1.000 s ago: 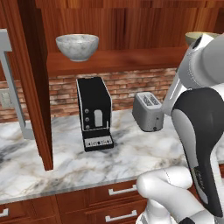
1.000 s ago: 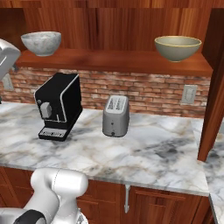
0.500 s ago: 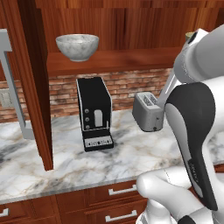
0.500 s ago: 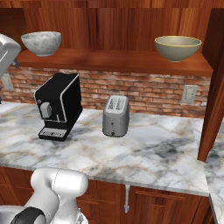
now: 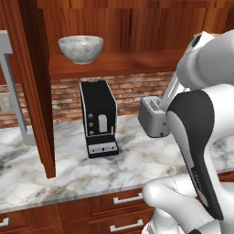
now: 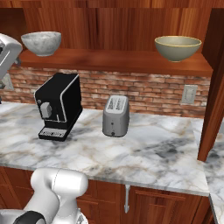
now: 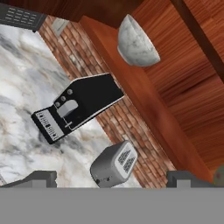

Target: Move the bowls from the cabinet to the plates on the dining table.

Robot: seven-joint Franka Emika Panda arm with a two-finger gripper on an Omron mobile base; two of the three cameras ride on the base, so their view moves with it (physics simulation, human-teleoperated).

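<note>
From my station, the gripper [image 7: 111, 179] was spread wide, its two dark tips at the bottom corners of the rolled hand view and nothing between them. Far off its left tip, a dark grilled object was cut off at the corner; I could not tell what it was. Ahead of the left tip lay the black coffee machine [image 7: 76, 111] on the marble counter [image 7: 17, 87], tipped over only by the camera's roll. Between the tips, closest to the hand, sat the grey toaster [image 7: 113, 164]. Beyond it, well clear of the fingers, the speckled bowl [image 7: 135, 43] stood on the open cabinet shelf [image 7: 144, 100], with the brick wall below. The tan bowl [image 6: 178, 47] stood at the shelf's other end in the right base view; in the hand view only a greenish sliver at the right edge hinted at it. In the left base view the arm hid most of that bowl and part of the toaster.
</note>
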